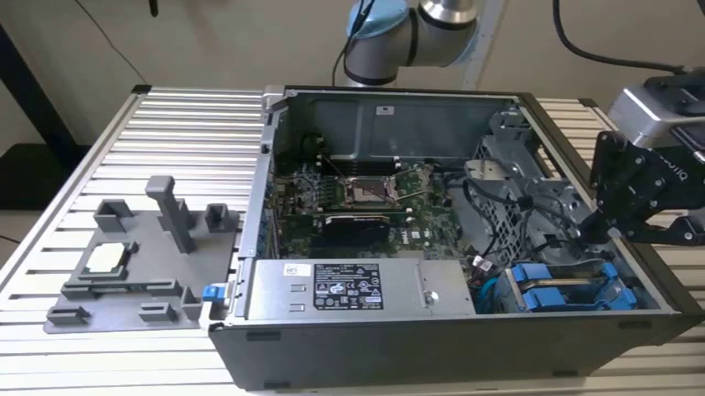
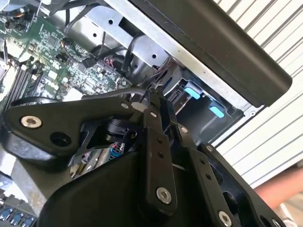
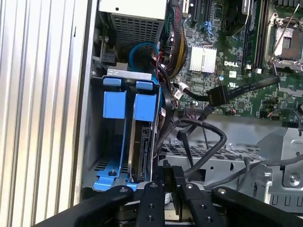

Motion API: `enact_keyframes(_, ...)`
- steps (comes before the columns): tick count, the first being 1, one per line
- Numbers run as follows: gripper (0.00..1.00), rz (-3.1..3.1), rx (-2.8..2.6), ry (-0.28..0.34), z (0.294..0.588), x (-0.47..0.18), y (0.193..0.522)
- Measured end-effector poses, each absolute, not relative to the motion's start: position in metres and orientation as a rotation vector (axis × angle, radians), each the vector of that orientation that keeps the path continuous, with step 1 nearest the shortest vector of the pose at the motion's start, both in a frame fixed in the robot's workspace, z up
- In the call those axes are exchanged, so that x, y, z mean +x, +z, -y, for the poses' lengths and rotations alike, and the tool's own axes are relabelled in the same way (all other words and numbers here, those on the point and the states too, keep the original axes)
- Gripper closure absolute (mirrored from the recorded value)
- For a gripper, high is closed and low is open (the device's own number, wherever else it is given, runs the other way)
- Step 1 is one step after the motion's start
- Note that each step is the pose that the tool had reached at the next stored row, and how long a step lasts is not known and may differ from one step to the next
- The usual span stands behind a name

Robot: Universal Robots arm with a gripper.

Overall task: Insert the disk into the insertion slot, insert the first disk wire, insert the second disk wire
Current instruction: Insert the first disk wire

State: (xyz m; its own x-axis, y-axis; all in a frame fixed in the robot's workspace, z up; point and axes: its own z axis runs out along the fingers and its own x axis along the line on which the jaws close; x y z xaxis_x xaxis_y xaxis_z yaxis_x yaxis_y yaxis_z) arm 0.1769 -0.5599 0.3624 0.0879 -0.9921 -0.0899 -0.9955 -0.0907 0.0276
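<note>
**Now beside the drive cage, fingers drawn together**

Well, I hang over the corner of the open computer case [image 1: 441, 355], at the exterior view's right. My gripper [image 1: 595, 231] points down among the black cables [image 3: 208, 142], just beside the drive cage. In both wrist views my fingers [image 3: 152, 201] stand pressed close, with almost no gap between the tips (whether a thin wire is caught there, I cannot tell).

The disk [image 3: 142, 146] sits in the insertion slot [image 3: 130, 74]. It stands on its edge in its blue frame, and the frame's blue tab is toward the power-supply box [image 3: 135, 9]. Just beside it, on the side of the case wall, is the other blue carrier [image 3: 113, 104]. A blue cable [image 3: 142, 47] makes a loop between the cage and the power-supply box.

The motherboard [image 1: 364, 194] lies in the middle of the case. On the slatted table [image 1: 165, 132], at the exterior view's left, rests a grey fixture [image 1: 132, 272], well apart from me.
</note>
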Motion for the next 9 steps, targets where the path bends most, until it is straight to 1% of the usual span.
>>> enact_keyframes(9, 0.81, -2.098, -2.279, 0.121, 0.5688, 0.1708, 0.3597)
